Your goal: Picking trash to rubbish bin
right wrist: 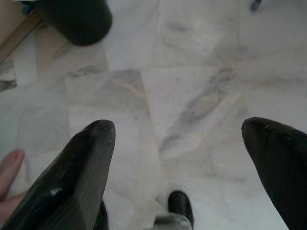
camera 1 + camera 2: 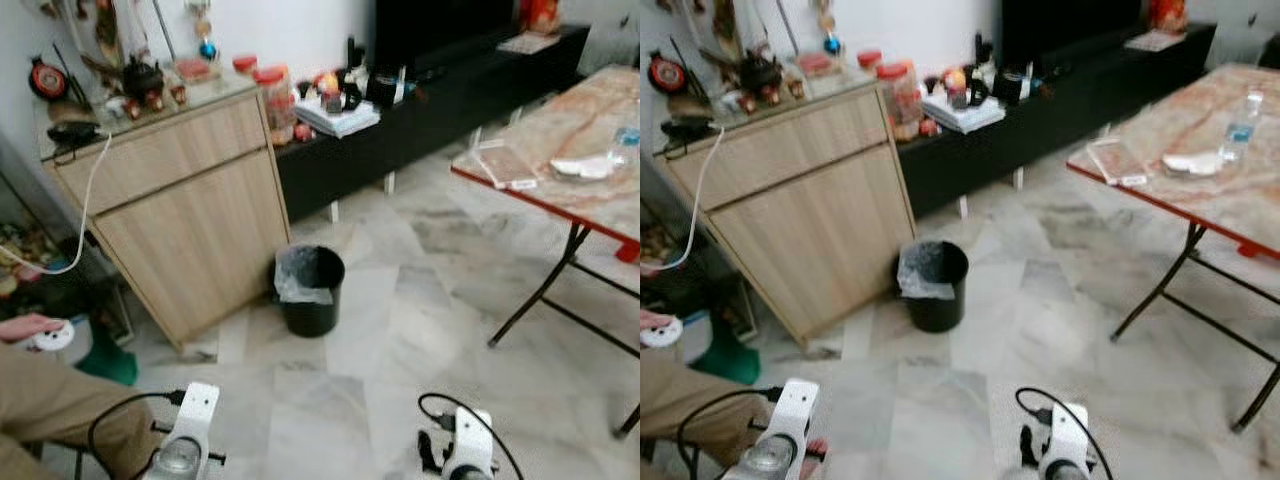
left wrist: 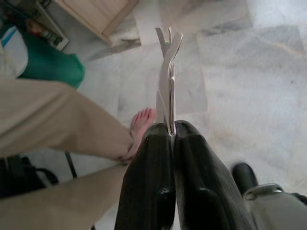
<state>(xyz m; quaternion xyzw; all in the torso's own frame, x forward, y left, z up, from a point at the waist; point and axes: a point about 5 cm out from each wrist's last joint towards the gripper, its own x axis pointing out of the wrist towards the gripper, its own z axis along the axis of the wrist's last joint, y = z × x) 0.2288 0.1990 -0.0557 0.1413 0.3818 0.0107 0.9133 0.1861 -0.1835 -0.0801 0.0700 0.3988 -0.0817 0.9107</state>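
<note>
My left gripper [image 3: 171,132] pinches a thin crumpled wrapper [image 3: 168,72] pointing to twelve o'clock; a person's bare foot [image 3: 140,125] rests at nine o'clock

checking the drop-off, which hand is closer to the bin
Left. The left hand, shut on a thin silvery wrapper, sits just left of and nearer than the bin. The open right hand is further off to the bin's right.

Round black plastic rubbish bin [image 2: 312,292] with grey-white liner. Pale wood-grain cabinet [image 2: 185,215]. White marble floor tiles [image 2: 420,300] with grey veining. Folding table [image 2: 580,130]: cream-and-orange marbled top, red edge, black legs. Person's khaki trousers [image 3: 53,120]. 2 ribbed black fingers [image 3: 192,187] with thin silvery-grey scrap [image 3: 168,72].
</note>
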